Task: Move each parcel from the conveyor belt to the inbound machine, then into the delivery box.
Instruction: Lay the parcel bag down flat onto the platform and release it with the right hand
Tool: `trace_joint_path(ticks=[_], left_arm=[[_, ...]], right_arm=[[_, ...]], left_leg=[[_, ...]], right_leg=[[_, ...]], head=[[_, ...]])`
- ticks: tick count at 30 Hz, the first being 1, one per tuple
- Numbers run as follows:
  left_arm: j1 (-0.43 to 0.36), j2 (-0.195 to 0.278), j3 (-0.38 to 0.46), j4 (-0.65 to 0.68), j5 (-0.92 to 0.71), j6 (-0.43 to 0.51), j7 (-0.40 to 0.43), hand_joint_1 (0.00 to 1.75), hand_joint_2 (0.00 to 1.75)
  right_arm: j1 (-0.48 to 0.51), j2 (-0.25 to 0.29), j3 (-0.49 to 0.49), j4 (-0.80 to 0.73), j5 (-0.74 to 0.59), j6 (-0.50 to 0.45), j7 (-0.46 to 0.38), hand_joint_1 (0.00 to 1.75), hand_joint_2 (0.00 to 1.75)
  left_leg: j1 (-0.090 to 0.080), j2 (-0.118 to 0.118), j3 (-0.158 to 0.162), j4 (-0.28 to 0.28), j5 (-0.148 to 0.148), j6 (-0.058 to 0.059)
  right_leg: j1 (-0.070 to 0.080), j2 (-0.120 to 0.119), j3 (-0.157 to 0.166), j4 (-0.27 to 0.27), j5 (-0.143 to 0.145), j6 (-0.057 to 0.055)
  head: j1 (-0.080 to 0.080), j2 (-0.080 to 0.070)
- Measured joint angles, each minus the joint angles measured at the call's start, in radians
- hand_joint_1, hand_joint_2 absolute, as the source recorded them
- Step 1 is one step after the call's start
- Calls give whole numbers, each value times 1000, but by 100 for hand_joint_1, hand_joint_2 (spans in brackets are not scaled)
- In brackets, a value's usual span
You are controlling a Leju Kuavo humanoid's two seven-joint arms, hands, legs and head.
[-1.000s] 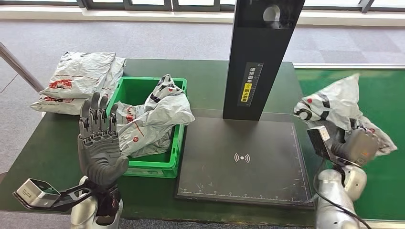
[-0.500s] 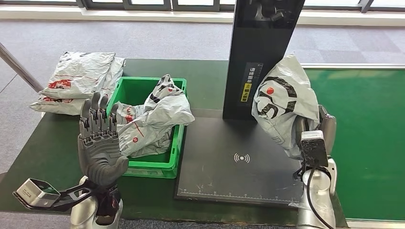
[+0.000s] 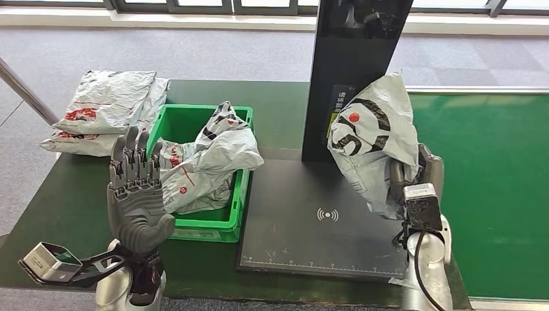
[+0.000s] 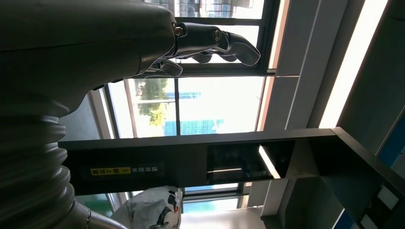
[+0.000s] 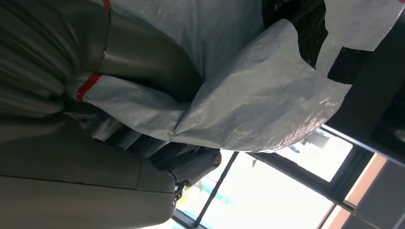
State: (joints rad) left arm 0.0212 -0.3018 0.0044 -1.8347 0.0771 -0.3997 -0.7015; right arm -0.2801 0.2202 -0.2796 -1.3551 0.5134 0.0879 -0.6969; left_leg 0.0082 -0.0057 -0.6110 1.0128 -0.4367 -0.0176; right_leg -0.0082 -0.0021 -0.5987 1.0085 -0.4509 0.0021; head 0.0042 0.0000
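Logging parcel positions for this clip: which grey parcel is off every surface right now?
The parcel that the right hand holds up above the black scanner plate. The others lie in the green box or stacked on the table's far left corner.

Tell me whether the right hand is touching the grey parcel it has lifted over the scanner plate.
Touching. In the right wrist view the right hand presses into the grey parcel, whose plastic wraps around the thumb; the head view shows the parcel held up at that hand.

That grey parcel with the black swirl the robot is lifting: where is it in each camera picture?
Head view: held parcel right of centre, above the scanner plate.
Left wrist view: at the lower edge, small.
Right wrist view: across the upper middle, in the right robot hand.
Shared landmark: the black scanner column.
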Motion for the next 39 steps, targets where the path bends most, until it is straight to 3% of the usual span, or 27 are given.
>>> trace_joint_path(ticks=[9,10,13,14,17,21,34,38,39], left_arm=[[1,0,9,3,0,-5,0,0,175],[1,0,9,3,0,-5,0,0,175],[1,0,10,7,0,-6,0,0,175],[0,0,10,9,0,-6,0,0,175],[-2,0,10,19,-4,-6,0,0,175],[-3,-1,10,32,-10,-7,0,0,175],[-6,-1,10,52,-40,35,0,0,175],[-6,-1,9,52,-60,61,0,0,175],[-6,0,7,52,-75,77,0,0,175]], right_arm=[[22,-18,52,0,37,26,9,175,175],[22,-19,55,0,38,26,10,140,175],[19,-28,74,14,110,59,86,10,175],[15,-35,86,37,165,70,126,0,175],[4,-56,124,147,296,50,158,0,175],[-5,-69,152,258,338,24,142,0,0],[-40,-82,153,372,338,64,113,0,0],[-50,-82,153,384,317,52,88,0,175],[-51,-82,153,383,294,37,68,0,175]], left_leg=[[0,0,0,0,0,0],[0,0,0,0,0,0],[0,0,0,0,0,0],[0,0,0,0,0,0],[0,1,0,0,0,0],[0,0,0,0,0,0],[0,1,0,0,0,0],[0,1,0,0,0,0],[0,1,0,0,0,0]], right_leg=[[0,0,0,0,0,0],[0,0,0,0,0,0],[0,0,0,0,0,0],[0,1,0,0,0,0],[0,1,0,0,0,0],[0,0,0,0,0,0],[0,1,-1,0,0,0],[0,1,-1,0,0,0],[0,1,-1,0,0,0]], head=[[0,0],[0,0],[0,0],[0,0],[0,0],[0,0],[0,0],[0,0],[0,0]])
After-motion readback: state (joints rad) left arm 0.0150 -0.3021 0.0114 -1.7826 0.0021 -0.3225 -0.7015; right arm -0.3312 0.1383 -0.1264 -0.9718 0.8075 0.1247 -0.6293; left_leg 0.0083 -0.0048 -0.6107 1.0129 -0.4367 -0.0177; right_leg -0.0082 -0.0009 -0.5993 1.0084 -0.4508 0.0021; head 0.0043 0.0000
